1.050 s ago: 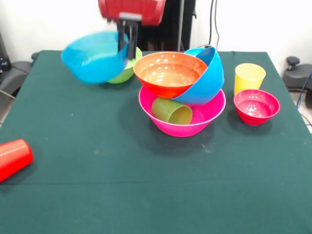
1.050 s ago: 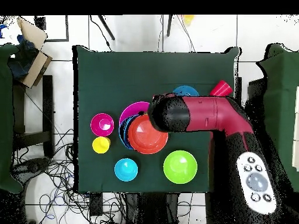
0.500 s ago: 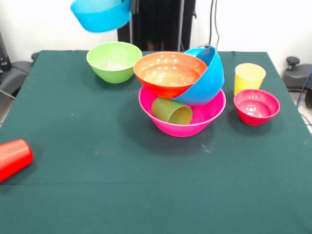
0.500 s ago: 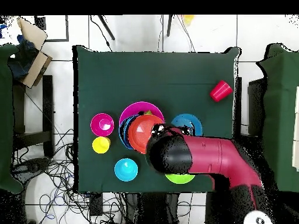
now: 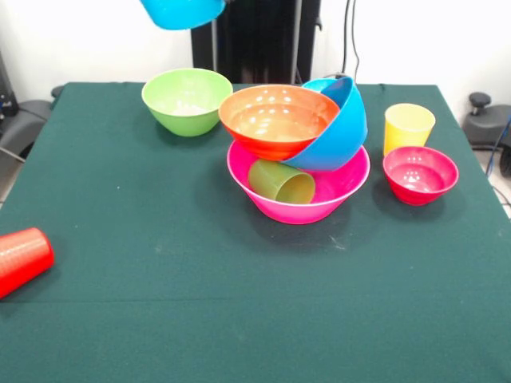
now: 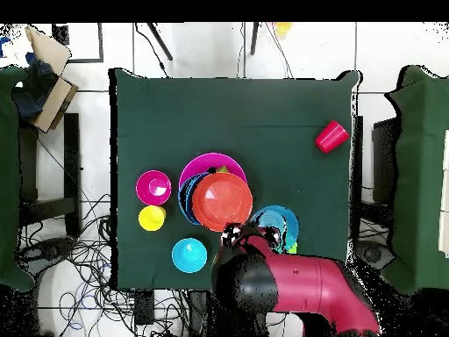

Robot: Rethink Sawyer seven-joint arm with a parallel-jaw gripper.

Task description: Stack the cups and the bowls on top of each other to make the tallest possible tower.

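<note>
The tower [image 5: 297, 152] stands a little right of centre in the front view: the pink bowl [image 5: 319, 203] at the base, the green cup [image 5: 281, 181] lying on its side inside it, and the large blue bowl [image 5: 339, 128] tipped steeply with the orange bowl [image 5: 275, 120] resting against it. So three bowls and one cup are in, and crookedly.

I am carrying the translucent blue bowl [image 5: 182, 11] high at the top edge, left of the pile; my gripper is not seen in the front view, and in the overhead view it is hidden under my arm [image 6: 289, 290], so I cannot tell how its fingers stand.

Left out on the table: the lime green bowl [image 5: 187, 100] upper left, the yellow cup [image 5: 408, 126] and magenta bowl [image 5: 420, 174] at right, the cyan bowl [image 6: 189, 254], and the red cup [image 5: 22, 257] on its side at lower left.
</note>
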